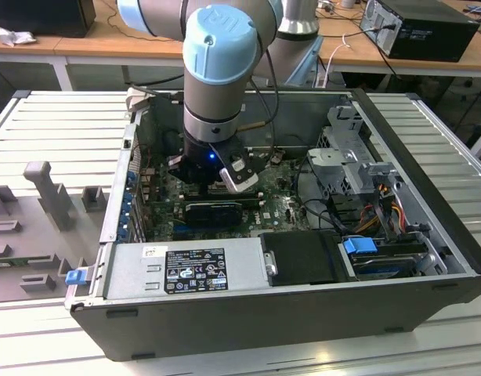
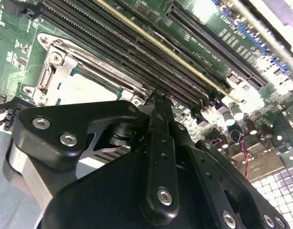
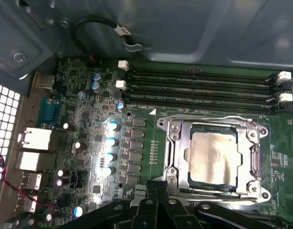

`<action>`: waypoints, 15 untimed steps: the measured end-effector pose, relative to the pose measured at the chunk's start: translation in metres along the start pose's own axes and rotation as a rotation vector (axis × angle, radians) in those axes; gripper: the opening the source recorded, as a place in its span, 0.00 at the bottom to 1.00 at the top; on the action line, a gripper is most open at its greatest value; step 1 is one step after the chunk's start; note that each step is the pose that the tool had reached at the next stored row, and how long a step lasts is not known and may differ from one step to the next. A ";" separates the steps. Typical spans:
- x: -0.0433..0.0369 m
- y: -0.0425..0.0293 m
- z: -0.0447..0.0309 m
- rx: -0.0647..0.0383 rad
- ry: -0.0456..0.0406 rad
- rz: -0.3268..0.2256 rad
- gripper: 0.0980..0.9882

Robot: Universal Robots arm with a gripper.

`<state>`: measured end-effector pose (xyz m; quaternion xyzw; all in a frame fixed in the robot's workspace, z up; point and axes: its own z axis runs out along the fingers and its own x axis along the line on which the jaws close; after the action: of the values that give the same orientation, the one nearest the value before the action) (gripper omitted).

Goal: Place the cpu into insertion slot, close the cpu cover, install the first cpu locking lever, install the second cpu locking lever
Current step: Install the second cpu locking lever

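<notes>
The cpu sits in its socket inside the open computer case, cover down, arm low over the board.

The open case (image 1: 248, 305) stands on the ribbed counter (image 1: 52, 125) and holds the green motherboard (image 3: 89, 119). On it the cpu (image 3: 213, 157) lies silvery face up in the insertion slot (image 3: 171, 143), and the cpu cover (image 3: 211, 125) lies flat around it as a metal frame; a thin wire lever (image 3: 208, 117) runs along the side of the frame toward the long black memory slots (image 3: 199, 88). The gripper (image 2: 158, 102) hangs just beside the socket, its black jaws pressed together and pinching nothing. In the exterior view the arm (image 1: 221, 70) reaches down in the middle of the case, with the drive cage (image 1: 346, 164) on that view's right.
</notes>
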<state>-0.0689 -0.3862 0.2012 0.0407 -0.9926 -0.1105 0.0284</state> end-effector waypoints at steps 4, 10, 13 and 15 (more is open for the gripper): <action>0.0003 -0.0009 0.0039 -0.012 -0.0017 -0.001 0.01; 0.0034 0.0025 -0.0101 -0.012 -0.0021 -0.001 0.01; 0.0038 0.0042 -0.0169 -0.012 -0.0022 -0.001 0.01; 0.0041 0.0058 -0.0232 -0.011 -0.0020 -0.001 0.01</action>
<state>-0.0718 -0.3860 0.2253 0.0411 -0.9920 -0.1158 0.0275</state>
